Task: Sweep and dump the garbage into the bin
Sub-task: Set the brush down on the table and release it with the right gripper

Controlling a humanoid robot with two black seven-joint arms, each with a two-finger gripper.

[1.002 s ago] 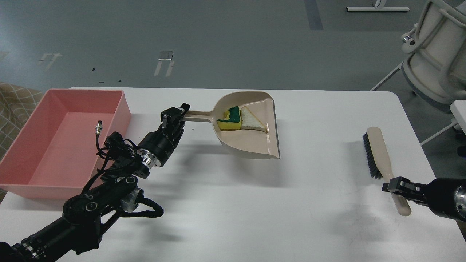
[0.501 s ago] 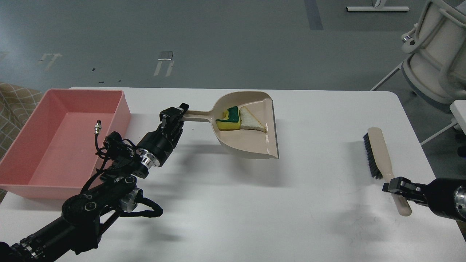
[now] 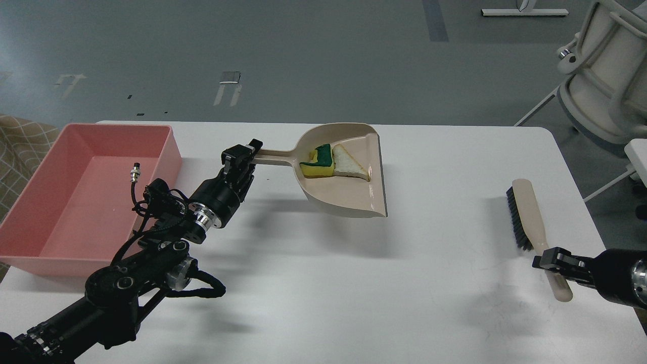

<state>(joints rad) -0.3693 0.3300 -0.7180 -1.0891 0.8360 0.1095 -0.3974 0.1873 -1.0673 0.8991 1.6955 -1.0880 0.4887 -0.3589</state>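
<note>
The sponge is yellow with a dark green scouring face turned up and toward the back. It lies in the deep, rounded end of a beige dustpan, near where the handle joins. The bread slice is a thin white triangle with a tan edge, lying flat just right of the sponge and touching it. The bin is a large, shallow, pink rectangular tub with sloping walls. It stands upright at the table's left edge, well apart from both pieces.
</note>
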